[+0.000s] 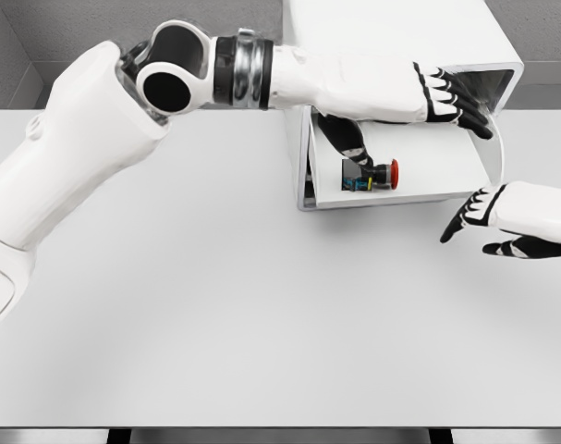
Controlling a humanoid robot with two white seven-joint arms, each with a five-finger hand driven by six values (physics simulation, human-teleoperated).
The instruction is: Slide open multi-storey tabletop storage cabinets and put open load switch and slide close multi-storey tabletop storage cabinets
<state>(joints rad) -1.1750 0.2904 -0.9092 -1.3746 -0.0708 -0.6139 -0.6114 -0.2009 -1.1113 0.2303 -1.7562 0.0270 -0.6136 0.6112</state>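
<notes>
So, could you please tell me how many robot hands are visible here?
2. The left hand reaches over the open drawer of the white cabinet, above the red-buttoned switch inside. The right hand hovers open beside the drawer's right front corner.

Drawer (419, 190) slid out, load switch (372, 174) inside; left hand (451, 97) above, fingers relaxed.

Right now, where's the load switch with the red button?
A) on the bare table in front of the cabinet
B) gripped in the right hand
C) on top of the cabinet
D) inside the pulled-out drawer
D: the load switch lies on the floor of the open drawer of the cabinet, below the left hand; the right hand is open and apart from it.
</notes>
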